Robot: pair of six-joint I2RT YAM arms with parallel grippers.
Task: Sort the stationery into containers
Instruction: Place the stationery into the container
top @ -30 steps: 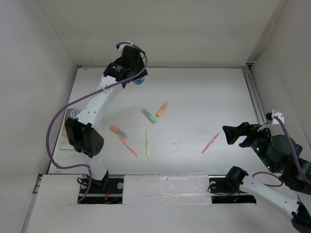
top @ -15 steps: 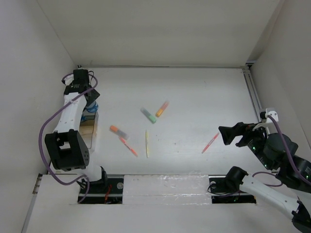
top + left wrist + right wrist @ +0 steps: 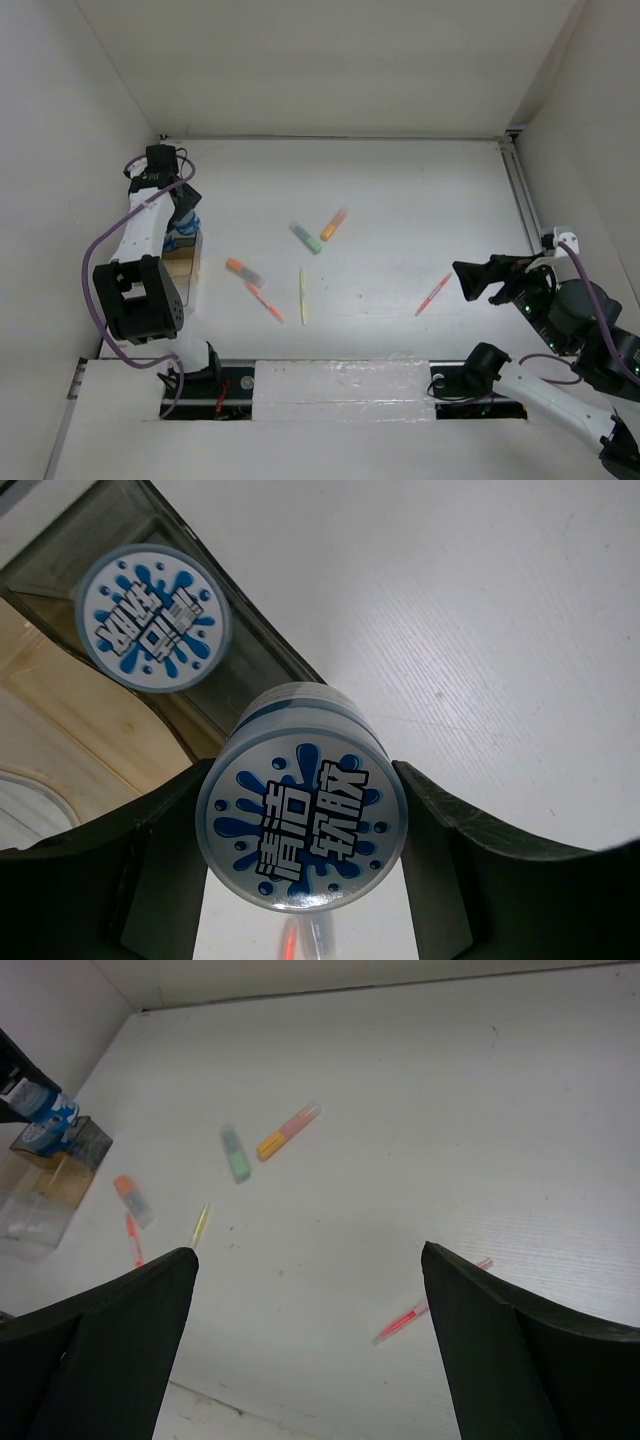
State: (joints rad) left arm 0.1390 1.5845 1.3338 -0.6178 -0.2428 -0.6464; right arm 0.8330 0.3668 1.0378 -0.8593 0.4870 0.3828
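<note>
My left gripper (image 3: 302, 830) is shut on a round blue-and-white cylinder (image 3: 302, 825), held at the outer wall of the tray (image 3: 250, 650). A second blue-and-white cylinder (image 3: 155, 618) sits in the tray's end compartment. In the top view the left gripper (image 3: 185, 218) is over the tray's (image 3: 182, 265) far end at the left wall. A green-grey highlighter (image 3: 305, 238), an orange highlighter (image 3: 333, 224), an orange-and-grey highlighter (image 3: 243, 270), an orange-red pen (image 3: 265, 301) and a yellow pen (image 3: 302, 295) lie mid-table. My right gripper (image 3: 308, 1252) is open and empty, above a pink pen (image 3: 430, 1303).
White walls close in the table at the left, back and right. A metal rail (image 3: 522, 200) runs along the right edge. The left arm's purple cable (image 3: 100, 270) loops by the tray.
The left arm swung from the table's back middle to the left, carrying the cylinder to the tray. The right gripper shifted only slightly.
</note>
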